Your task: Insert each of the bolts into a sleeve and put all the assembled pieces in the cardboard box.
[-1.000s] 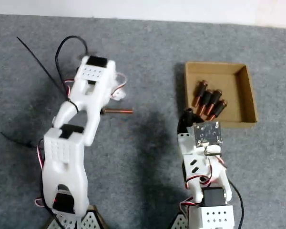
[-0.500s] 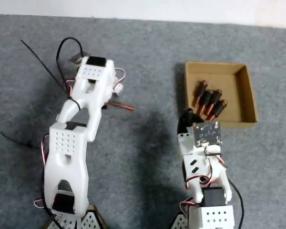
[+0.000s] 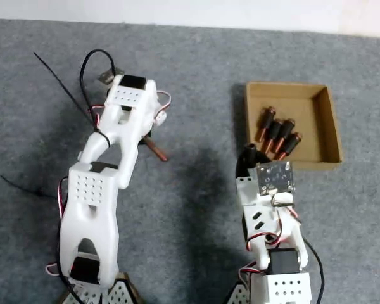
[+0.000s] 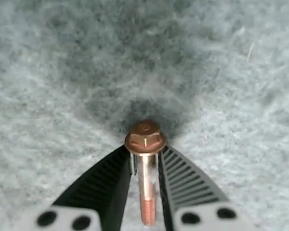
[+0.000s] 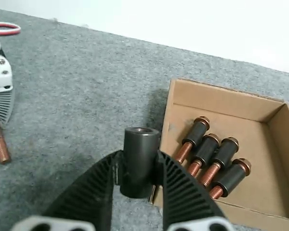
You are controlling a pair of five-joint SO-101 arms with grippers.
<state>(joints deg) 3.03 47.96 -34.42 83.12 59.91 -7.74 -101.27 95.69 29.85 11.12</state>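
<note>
My left gripper (image 4: 145, 159) is shut on a copper bolt (image 4: 145, 166), hex head pointing toward the camera, over the grey carpet. From above, the bolt (image 3: 157, 149) sticks out slantwise below the left arm's wrist. My right gripper (image 5: 138, 168) is shut on a black sleeve (image 5: 139, 158), held upright with its bore up, close to the near left corner of the cardboard box (image 5: 180, 94). Seen from overhead, that sleeve (image 3: 249, 152) sits just left of the box (image 3: 334, 130). Several assembled bolt-and-sleeve pieces (image 3: 278, 137) lie side by side in the box. The left gripper and its bolt (image 5: 0, 148) also appear far off in the right wrist view.
Black cables (image 3: 57, 88) trail over the carpet behind and left of the left arm. Open carpet (image 3: 196, 95) lies between the two arms and behind the box. A white wall edge (image 3: 240, 12) runs along the far side.
The left arm has swung the bolt from lying level and pointing right to slanting down and toward the front. The right arm has stayed still with the sleeve.
</note>
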